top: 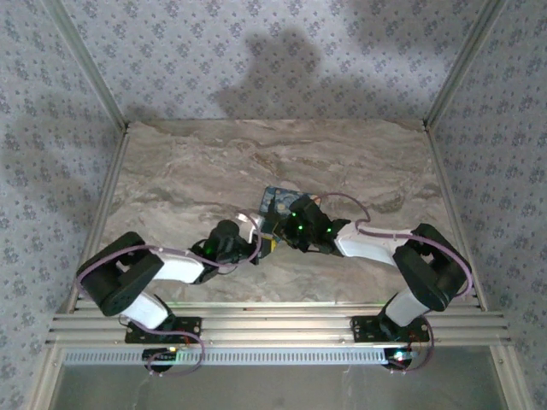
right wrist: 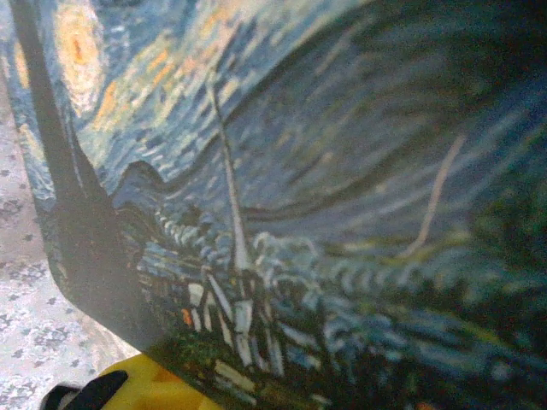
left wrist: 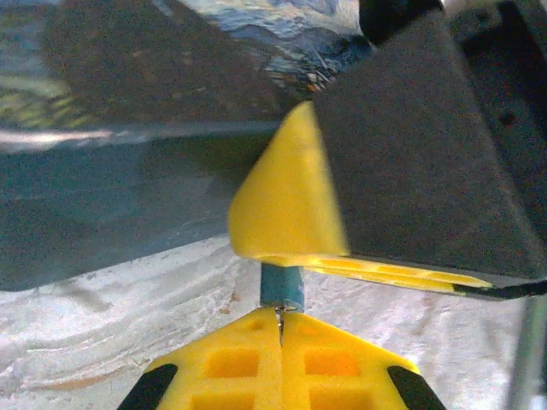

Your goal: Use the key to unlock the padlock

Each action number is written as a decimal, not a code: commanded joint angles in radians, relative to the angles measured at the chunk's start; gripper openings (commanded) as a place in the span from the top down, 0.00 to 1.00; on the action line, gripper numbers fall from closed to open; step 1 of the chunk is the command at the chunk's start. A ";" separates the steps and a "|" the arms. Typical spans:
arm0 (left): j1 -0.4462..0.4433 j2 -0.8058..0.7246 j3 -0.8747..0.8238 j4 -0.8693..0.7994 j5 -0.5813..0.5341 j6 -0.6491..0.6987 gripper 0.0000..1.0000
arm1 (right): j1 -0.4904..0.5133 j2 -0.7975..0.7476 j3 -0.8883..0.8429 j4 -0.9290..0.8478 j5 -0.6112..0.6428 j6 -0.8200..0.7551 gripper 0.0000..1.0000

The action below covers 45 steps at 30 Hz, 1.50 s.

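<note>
Near the counter's middle, our left hand (left wrist: 279, 329) is clenched on the small, stiff, slippery key (left wrist: 282, 286), best pinched flat, while our right hand (top: 286, 220) seemingly clamps the heavy, hard padlock (top: 278, 201) by its painted sides.

Floral-patterned walls (top: 256, 51) surround a marbled tabletop (top: 197, 162).

The counter (top: 171, 162) is a marble-patterned slab, beige with grey-brown veins. 1 thing rests directly on it: a dark blue block (top: 275, 198) whose top face is printed with a swirling night-sky painting. Bare marble shows on all sides of the block, widest to its left.
</note>
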 commanded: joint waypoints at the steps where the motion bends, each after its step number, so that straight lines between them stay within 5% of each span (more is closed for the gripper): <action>1: -0.068 -0.025 0.046 -0.133 -0.147 0.237 1.00 | -0.011 -0.012 0.067 -0.068 -0.053 -0.013 1.00; 7: -0.075 -0.040 0.025 -0.098 -0.200 0.271 1.00 | -0.010 -0.012 0.073 -0.122 -0.056 -0.029 1.00; 16: -0.119 -0.044 -0.012 -0.059 -0.287 0.318 1.00 | -0.007 -0.001 0.069 -0.123 -0.066 -0.017 0.87; 31: -0.119 0.046 -0.048 0.085 -0.253 0.221 1.00 | -0.001 -0.002 0.054 -0.096 -0.056 0.006 0.54; 45: -0.119 0.027 -0.063 0.071 -0.294 0.209 1.00 | 0.018 -0.028 0.032 -0.116 -0.002 0.003 0.43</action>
